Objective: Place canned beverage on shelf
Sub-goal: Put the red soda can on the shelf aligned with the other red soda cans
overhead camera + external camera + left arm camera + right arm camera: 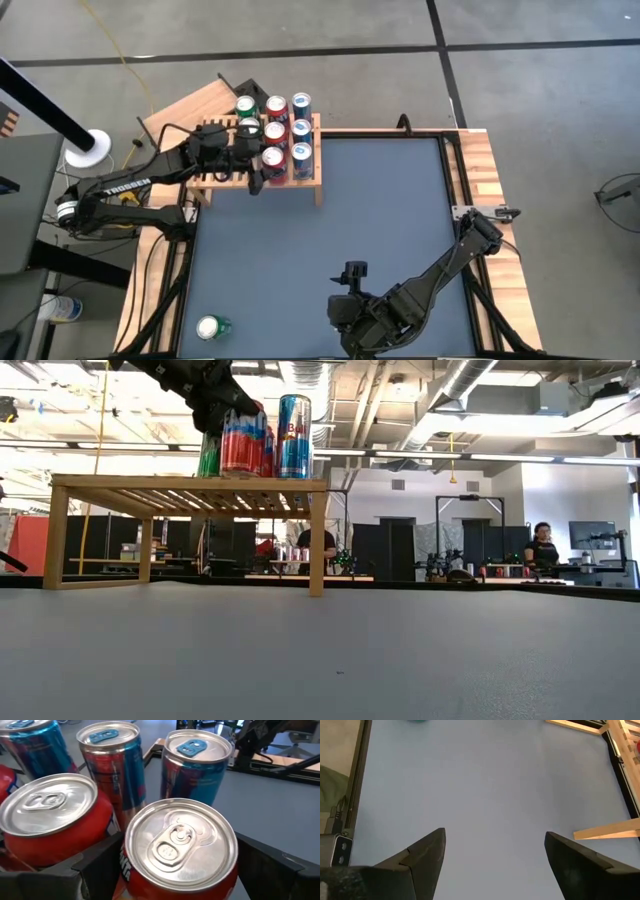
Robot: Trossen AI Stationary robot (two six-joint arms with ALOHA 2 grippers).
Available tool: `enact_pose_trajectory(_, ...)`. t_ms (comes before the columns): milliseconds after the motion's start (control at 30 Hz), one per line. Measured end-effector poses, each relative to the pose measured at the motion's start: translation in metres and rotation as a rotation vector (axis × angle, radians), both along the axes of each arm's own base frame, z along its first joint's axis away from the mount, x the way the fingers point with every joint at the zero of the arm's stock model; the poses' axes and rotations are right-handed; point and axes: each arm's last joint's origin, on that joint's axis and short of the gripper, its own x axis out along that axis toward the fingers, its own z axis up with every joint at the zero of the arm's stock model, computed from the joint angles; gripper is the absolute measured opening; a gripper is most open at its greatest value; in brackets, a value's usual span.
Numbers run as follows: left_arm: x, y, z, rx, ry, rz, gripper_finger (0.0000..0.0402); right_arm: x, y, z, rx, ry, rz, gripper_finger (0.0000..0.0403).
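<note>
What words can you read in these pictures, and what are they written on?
"TROSSEN": white letters on the left arm, seen from above.
Red can between the left gripper's fingers: white lettering on its side, cut off, not readable.
Tall blue cans on the shelf: red brand print on one, partly readable as "Bull".
Green can on the table: no readable text.
Nothing else readable.

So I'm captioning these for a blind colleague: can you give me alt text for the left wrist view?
A red can with a silver top sits between the left claw's two dark fingers. Another red can stands beside it, and three slim blue-and-red cans stand behind, with the blue table beyond.
</note>
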Motion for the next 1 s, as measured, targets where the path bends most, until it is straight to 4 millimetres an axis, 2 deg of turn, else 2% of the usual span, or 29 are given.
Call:
enact_pose_trajectory(333, 0.0, -0.001, 0.0, 0.002, -0.002, -0.036, 0.0331, 0.0, 0.0, 0.0, 0.0, 0.0, 0.0, 0.0329)
enact_pose_trajectory(1000, -0.004, -0.002, 0.02, 0.039, -0.015, -0.002, 0.0332, 0.0, 0.0, 0.0, 0.002, -0.001, -0.001, 0.0329)
